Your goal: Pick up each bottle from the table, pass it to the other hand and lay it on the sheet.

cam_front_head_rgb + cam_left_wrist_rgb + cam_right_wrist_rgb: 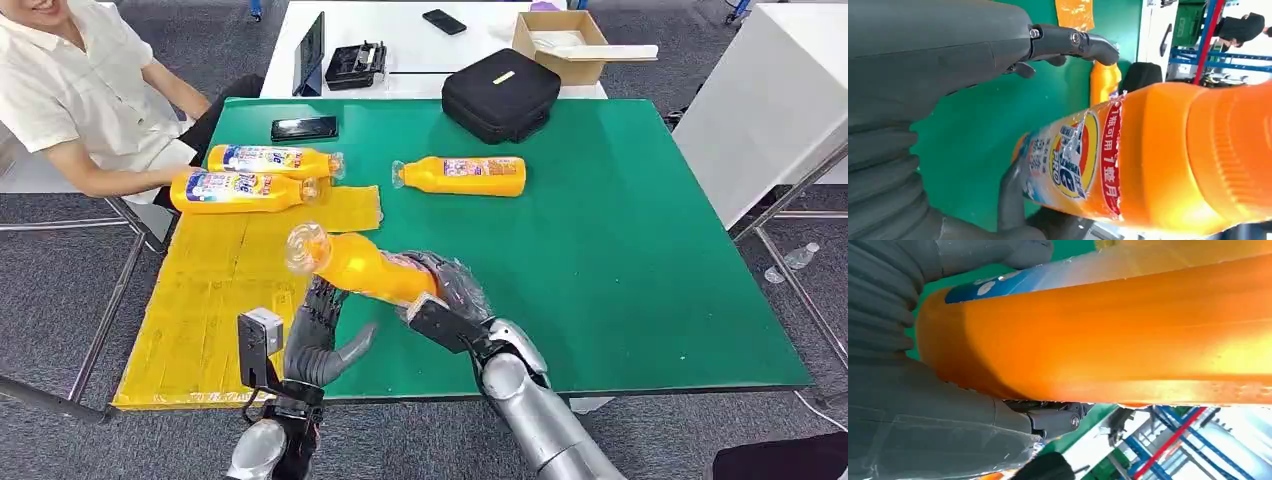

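My right hand (450,295) grips the base end of an orange bottle (360,265), holding it tilted above the table with its clear cap toward the yellow sheet (215,300). Its body looms large in the right wrist view (1108,330), and its label shows in the left wrist view (1083,160). My left hand (322,335) is open just under the bottle's neck, fingers spread, not closed on it. Two more orange bottles (275,160) (245,192) lie at the sheet's far end. Another bottle (462,176) lies on the green table (620,250).
A person sits at the table's far left corner, forearm near the two laid bottles. A black phone (304,128) and a black case (500,94) lie at the table's far side. Behind is a white table with a cardboard box (560,40).
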`<control>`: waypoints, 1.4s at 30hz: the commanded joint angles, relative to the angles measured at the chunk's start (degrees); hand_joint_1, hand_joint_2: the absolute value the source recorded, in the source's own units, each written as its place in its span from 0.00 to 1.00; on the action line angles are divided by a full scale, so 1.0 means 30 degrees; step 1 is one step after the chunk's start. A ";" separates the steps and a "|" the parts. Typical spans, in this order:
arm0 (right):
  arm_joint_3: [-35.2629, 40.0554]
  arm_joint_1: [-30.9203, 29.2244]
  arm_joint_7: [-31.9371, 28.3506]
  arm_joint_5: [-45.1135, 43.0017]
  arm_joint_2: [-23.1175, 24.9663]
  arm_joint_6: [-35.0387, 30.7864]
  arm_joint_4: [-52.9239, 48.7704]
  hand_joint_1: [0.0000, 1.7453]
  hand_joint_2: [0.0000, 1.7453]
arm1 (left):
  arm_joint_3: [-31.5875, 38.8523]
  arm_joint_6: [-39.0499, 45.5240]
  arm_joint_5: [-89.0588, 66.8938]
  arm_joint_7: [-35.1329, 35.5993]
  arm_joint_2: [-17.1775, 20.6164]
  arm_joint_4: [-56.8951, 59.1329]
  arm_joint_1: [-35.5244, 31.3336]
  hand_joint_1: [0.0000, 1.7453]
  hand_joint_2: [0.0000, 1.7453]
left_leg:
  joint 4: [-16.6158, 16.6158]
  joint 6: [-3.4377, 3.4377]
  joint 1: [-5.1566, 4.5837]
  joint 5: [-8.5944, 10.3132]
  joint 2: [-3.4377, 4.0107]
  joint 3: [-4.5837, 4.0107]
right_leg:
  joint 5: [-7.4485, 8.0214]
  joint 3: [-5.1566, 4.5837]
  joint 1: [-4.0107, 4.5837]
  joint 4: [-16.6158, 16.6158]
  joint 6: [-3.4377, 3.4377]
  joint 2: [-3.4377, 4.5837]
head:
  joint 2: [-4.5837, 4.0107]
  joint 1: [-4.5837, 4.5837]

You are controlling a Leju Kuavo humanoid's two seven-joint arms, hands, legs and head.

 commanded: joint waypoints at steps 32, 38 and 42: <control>0.2185 -0.1808 0.0176 0.1449 0.2568 -0.1329 0.4545 1.00 1.00 | 0.1204 0.2393 0.1076 -0.1203 -0.0955 0.1662 -0.2727 0.00 1.00 | 0.0011 0.0006 0.0018 0.0006 -0.0008 0.0016 | -0.0013 0.0025 0.0028 0.0004 -0.0060 -0.0038 | 0.0000 0.0007; 0.2183 -0.1816 0.0176 0.1449 0.2571 -0.1315 0.4535 1.00 1.00 | 0.1236 0.2410 0.1083 -0.1250 -0.0955 0.1656 -0.2746 0.00 1.00 | 0.0011 0.0006 0.0020 0.0004 -0.0012 0.0016 | -0.0016 0.0026 0.0030 0.0003 -0.0060 -0.0043 | 0.0000 0.0015; 0.2117 -0.1787 0.0179 0.1396 0.2574 -0.1234 0.4451 1.00 1.00 | 0.1453 0.2713 0.1157 -0.1418 -0.0955 0.1778 -0.2945 1.00 1.00 | 0.0010 0.0006 0.0019 0.0008 -0.0015 0.0008 | -0.0013 0.0019 0.0027 0.0003 -0.0054 -0.0042 | 0.0000 0.0007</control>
